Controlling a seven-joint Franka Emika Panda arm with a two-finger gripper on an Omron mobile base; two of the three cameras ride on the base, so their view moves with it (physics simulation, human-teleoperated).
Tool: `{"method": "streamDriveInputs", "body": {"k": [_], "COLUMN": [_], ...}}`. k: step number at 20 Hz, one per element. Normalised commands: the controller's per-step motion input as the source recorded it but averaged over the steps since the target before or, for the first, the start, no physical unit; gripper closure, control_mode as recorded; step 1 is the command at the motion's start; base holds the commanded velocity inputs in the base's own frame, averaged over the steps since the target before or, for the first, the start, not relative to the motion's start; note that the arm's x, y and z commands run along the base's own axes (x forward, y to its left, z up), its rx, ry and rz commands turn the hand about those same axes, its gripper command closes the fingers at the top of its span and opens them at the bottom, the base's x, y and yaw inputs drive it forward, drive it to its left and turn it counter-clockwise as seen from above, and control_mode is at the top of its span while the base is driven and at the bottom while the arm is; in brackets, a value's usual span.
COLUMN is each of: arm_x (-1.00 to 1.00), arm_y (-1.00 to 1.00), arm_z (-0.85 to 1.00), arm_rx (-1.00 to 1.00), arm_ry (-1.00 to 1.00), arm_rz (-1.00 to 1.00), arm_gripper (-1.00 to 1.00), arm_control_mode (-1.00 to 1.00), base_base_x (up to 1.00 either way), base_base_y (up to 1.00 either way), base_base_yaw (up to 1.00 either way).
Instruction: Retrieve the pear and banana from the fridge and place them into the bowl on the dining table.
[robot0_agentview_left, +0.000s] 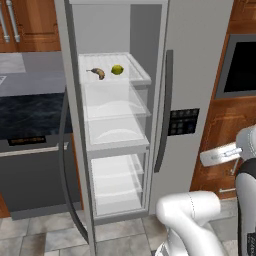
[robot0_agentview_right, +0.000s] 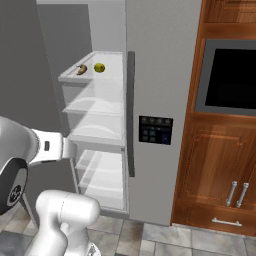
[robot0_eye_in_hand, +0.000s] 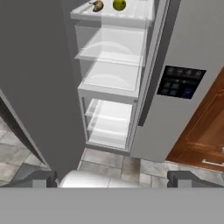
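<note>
The fridge (robot0_agentview_left: 197, 60) stands ahead with its left door (robot0_agentview_left: 70, 150) swung open. On its top glass shelf lie the pear (robot0_agentview_left: 117, 69), round and yellow-green, and to its left the banana (robot0_agentview_left: 97, 73), curved with brown patches. The right base view has the pear (robot0_agentview_right: 99, 67) beside the banana (robot0_agentview_right: 81, 69). At the top edge of the hand view sit the pear (robot0_eye_in_hand: 119, 5) and the banana (robot0_eye_in_hand: 97, 5). My gripper (robot0_eye_in_hand: 113, 180) is open and holds nothing. It hangs low, well back from the shelves. The bowl and the dining table are out of view.
The shelves and drawers under the fruit (robot0_agentview_left: 116, 125) look bare. A dark control panel (robot0_agentview_right: 155, 129) and a long handle (robot0_agentview_right: 131, 115) are on the shut right door. Brown wooden cabinets with a black oven window (robot0_agentview_right: 231, 75) stand right. A dark-topped counter (robot0_agentview_left: 30, 115) lies left.
</note>
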Motion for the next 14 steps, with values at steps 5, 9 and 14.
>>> {"method": "streamDriveInputs", "body": {"k": [5,9,14], "arm_x": [0.14,0.00,0.00], "arm_y": [0.00,0.00,0.00], "arm_z": [0.00,0.00,0.00], "arm_rx": [0.00,0.00,0.00], "arm_ry": [0.01,0.00,0.00], "arm_rz": [0.01,0.00,0.00], "arm_gripper": [-1.00,-1.00,-1.00], "arm_control_mode": [1.00,1.00,1.00], "base_base_x": [0.16,0.93,0.83], "base_base_y": [0.00,0.00,0.02], "base_base_yaw": [0.01,0.04,0.07]}}
